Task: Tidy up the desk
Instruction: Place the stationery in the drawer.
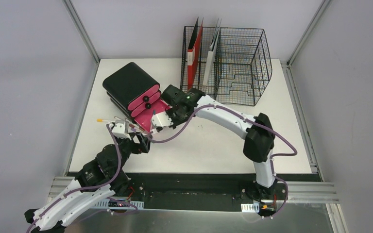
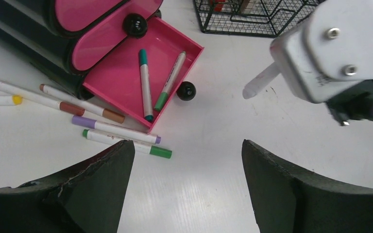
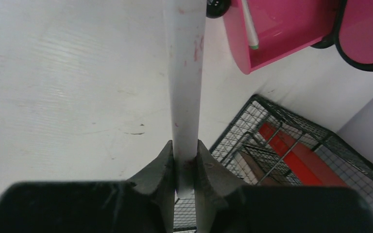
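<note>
The right claw (image 3: pixel 184 154) is pinching a white marker (image 3: pixel 184 73) by its very end. The left claw (image 2: pixel 185 145) is gaping wide, holding nothing, over the desk (image 2: pixel 209 194). Gripped so far back, the marker is at risk of swinging and missing the pink drawer (image 2: pixel 121 82). Loose markers (image 2: pixel 114 130) are lying beside the drawer, and the two claws are crowding each other there.

Laboratory robot cell with office furnishings. A white desk (image 1: pixel 213 145) is boxed in by bare grey walls (image 1: pixel 24 73) and aluminium rails (image 1: pixel 82 31). Two robot arms (image 1: pixel 233 121) are bolted along the lower edge. A wire rack (image 1: pixel 243 63) stands upper right, with a pink drawer unit (image 1: pixel 126 82) and markers (image 2: pixel 111 128) left of centre.
</note>
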